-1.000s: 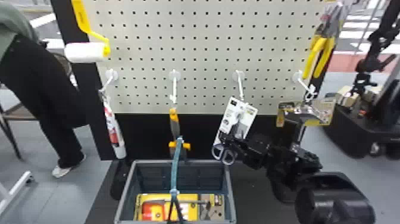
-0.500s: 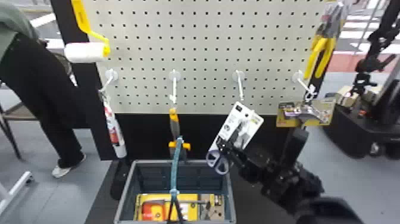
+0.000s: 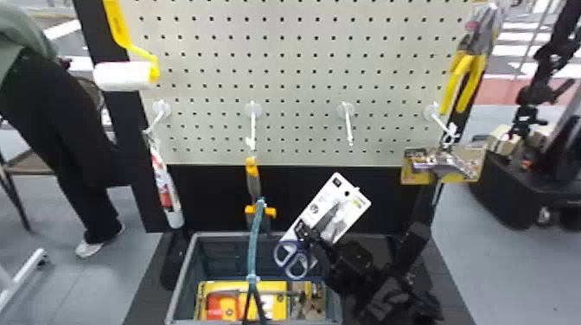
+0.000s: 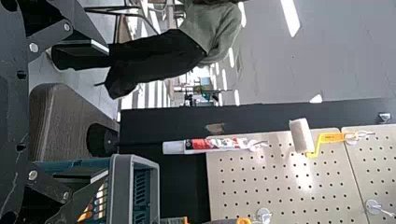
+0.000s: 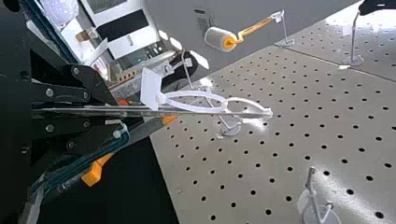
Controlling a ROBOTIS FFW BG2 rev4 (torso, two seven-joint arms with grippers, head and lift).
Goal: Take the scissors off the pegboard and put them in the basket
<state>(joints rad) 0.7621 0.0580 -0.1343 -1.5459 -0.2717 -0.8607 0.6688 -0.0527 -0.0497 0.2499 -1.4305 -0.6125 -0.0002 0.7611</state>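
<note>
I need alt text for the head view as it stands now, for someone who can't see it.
The right end effector holds carded scissors at a tilt, their handles overlapping the right side of the gray basket in this view. Above is a bare hook on the pegboard; yellow packaging lies in the basket.

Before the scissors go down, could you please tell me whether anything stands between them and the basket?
Nothing visible stands between the scissors and the right side of the basket; the teal strip runs across its middle, left of them.
</note>
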